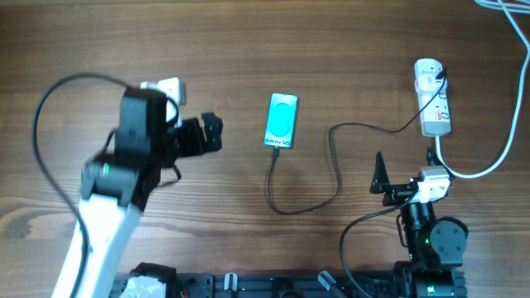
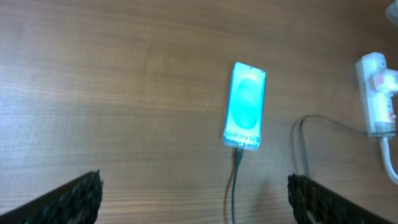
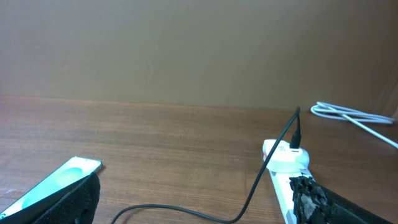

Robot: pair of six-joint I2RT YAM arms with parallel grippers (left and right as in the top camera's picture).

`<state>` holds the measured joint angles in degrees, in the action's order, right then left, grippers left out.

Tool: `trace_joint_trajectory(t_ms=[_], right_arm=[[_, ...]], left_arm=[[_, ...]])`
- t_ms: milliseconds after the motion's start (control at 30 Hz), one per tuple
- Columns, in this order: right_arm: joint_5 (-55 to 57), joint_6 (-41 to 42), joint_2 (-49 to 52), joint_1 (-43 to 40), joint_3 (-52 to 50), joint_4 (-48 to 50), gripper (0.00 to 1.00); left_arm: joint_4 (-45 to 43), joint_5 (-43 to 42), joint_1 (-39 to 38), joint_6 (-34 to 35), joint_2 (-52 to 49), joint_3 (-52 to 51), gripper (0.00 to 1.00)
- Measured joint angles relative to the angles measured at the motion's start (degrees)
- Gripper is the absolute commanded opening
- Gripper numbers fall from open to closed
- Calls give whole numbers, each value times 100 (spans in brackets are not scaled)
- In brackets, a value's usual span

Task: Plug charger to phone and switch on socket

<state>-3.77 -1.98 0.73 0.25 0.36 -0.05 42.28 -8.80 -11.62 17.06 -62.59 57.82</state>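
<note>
the socket point(image 1: 432, 108) lies at the far right of the bench point(image 1: 83, 33), and the charger point(image 1: 335, 165) looks seated in the lower edge of the phone point(image 1: 281, 121). the right tool point(image 1: 404, 170), spread wide and near the socket, should press squarely on the switch (too small to make out). the left tool point(image 1: 214, 134) is spread too.
</note>
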Motion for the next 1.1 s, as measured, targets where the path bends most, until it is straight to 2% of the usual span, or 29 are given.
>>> trace_joint_trajectory(t_ms=[100, 167, 267, 367, 567, 700, 767, 833, 1100], right_arm=[[0, 17, -7, 0, 0, -2, 100], [0, 20, -7, 0, 0, -7, 100], [0, 20, -4, 0, 0, -2, 100], [2, 20, -7, 0, 0, -7, 100], [2, 20, -7, 0, 0, -7, 100], [2, 20, -7, 0, 0, -9, 100], [0, 20, -7, 0, 0, -7, 100], [2, 20, -7, 0, 0, -7, 100], [0, 20, -7, 0, 0, -7, 100]], left_arm=[[-1043, -184, 0, -317, 1434, -1187, 100], [-1412, -372, 2, -647, 2385, -1751, 100], [-1360, -597, 297, -894, 3965, -2476, 100], [-1224, -765, 573, -951, 4684, -2791, 100], [-1274, -901, 756, -953, 4896, -3121, 100], [-1738, -918, 970, -951, 5521, -3692, 100], [-2135, -935, 992, -953, 6046, -4087, 100], [-2474, -957, 992, -953, 6159, -4301, 100], [-4463, -975, 1174, -951, 6181, -5086, 100]])
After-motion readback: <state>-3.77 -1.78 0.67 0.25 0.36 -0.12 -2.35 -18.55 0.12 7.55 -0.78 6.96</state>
